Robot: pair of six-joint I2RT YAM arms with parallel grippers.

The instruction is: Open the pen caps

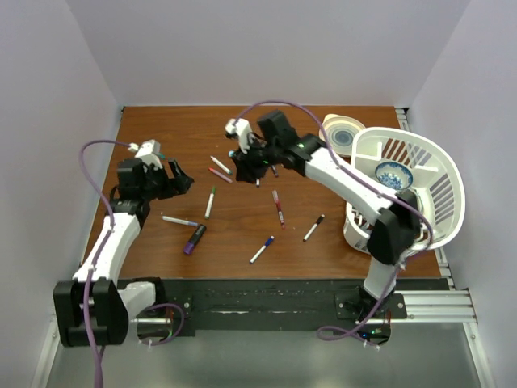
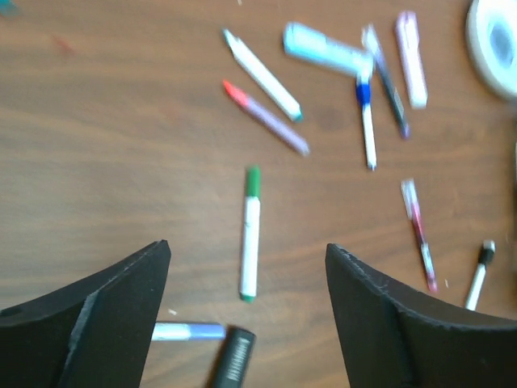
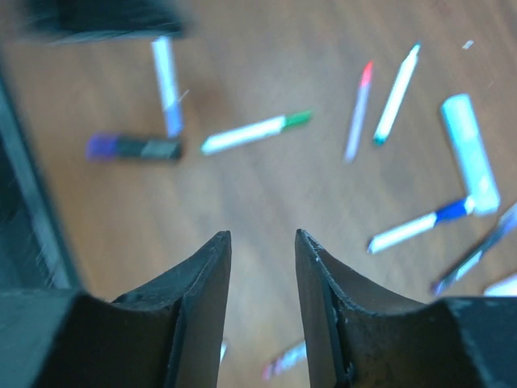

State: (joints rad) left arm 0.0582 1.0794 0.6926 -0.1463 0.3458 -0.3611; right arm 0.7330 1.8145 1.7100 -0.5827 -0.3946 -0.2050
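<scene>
Top external view: pen caps (image 1: 320, 217), small coloured plastic end-covers, sit on thin white marker pens scattered flat across the middle of the brown wooden worktop (image 1: 161, 129). None can be seen lying loose. Near the left arm lies a green-capped white pen (image 2: 250, 234), its green cap (image 2: 253, 179) at the end pointing away from the wrist. A thick purple-and-black marker (image 1: 194, 239) lies near its other end. The left fingers (image 2: 121, 299) stand wide apart above this pen and hold nothing. The right fingers (image 3: 202, 291), parted by a narrow gap and likewise empty, hang over the far-centre cluster of pens. The step in hand is judged to be choosing and lifting a first pen. It would go best with one pair of fingers closing squarely across the barrel, the other pinching only the cap, and the pull kept along the pen's axis, since so small a cap may slip. A white slatted plastic basket (image 1: 452, 194) holding a blue-patterned bowl (image 1: 393, 174) stands well apart at the right edge.
</scene>
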